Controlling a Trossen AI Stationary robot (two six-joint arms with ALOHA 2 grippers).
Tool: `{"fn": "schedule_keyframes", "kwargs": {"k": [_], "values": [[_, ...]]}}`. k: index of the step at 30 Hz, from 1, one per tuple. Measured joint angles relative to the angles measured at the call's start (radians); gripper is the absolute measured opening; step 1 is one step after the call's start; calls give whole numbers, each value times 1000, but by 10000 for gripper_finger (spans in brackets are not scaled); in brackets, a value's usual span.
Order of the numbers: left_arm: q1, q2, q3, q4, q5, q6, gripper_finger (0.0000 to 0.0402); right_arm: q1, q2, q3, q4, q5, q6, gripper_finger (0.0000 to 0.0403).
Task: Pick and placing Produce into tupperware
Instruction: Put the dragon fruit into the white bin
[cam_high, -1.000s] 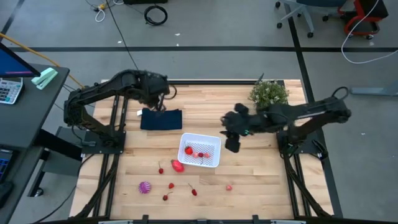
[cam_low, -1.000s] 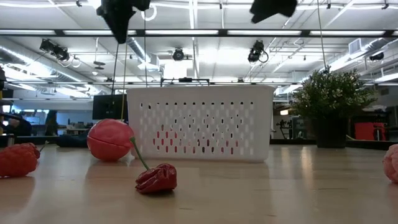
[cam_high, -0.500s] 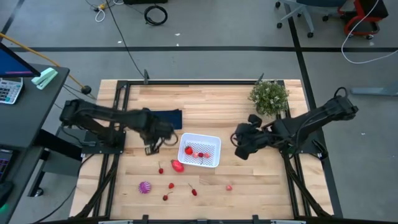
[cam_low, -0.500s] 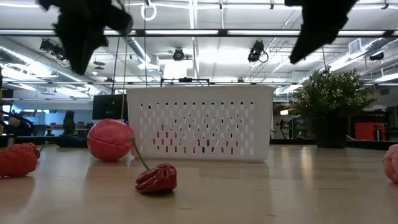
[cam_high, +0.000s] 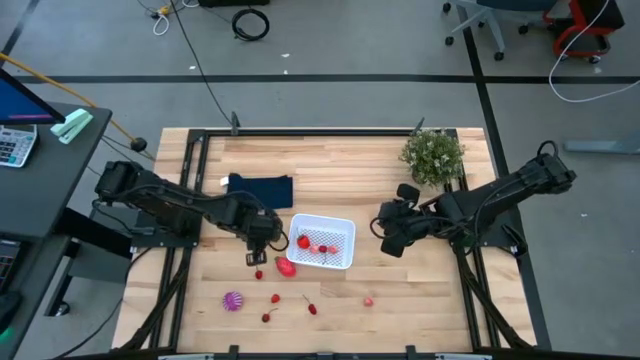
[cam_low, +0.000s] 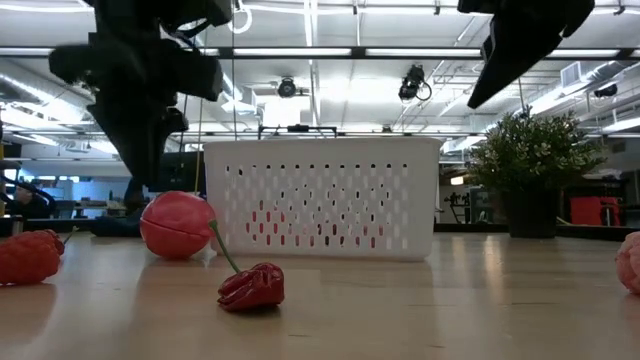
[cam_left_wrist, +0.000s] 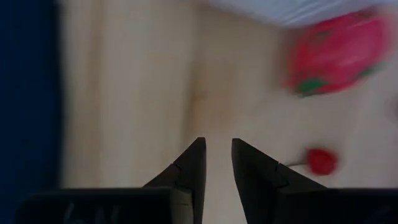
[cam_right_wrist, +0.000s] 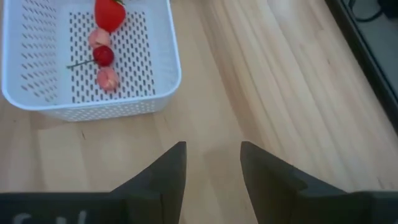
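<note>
hanging low over the table (cam_high: 400, 290), the left gripper (cam_high: 257, 243) sits just off the tupperware's (cam_high: 345, 226) left side, near the big red piece (cam_high: 286, 267) and a cherry (cam_high: 259, 273). its jaws are nearly closed with a thin gap, grasping nothing. the right gripper (cam_high: 388, 232) hovers off the tub's right side, jaws released and empty. inside the tub lie a strawberry (cam_right_wrist: 109, 12), a cherry (cam_right_wrist: 103, 56) and two pink bits (cam_right_wrist: 107, 79). loose produce rests on the wood at the front: a purple ball (cam_high: 233, 300), small red bits (cam_high: 275, 299) and a pink piece (cam_high: 368, 300). a navy cloth (cam_high: 260, 187) and plant (cam_high: 433, 153) sit behind.
</note>
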Motion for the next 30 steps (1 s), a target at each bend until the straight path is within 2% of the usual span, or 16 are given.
{"fn": "schedule_keyframes", "kwargs": {"k": [2, 6, 12, 16, 20, 24, 30], "values": [[-22, 0, 0, 65, 40, 27, 81, 0, 0, 7, 0, 0, -24, 160], [-71, 0, 0, 154, 49, 47, 102, 0, 0, 7, 0, 0, -69, 160], [-116, 18, 0, 177, 33, 46, 169, 0, 0, 7, 0, 0, -89, 160], [-133, 64, 0, 219, -30, 116, 215, 0, 0, 7, 1, 0, -90, 160], [-135, 114, 0, 294, -38, 198, 246, 0, -1, 7, 3, 0, -89, 160], [-136, 139, 0, 304, -38, 248, 256, 0, -1, 7, 3, 0, -88, 160], [-136, 141, 0, 350, -37, 254, 246, 0, -1, 7, 3, 0, -66, 160]]}}
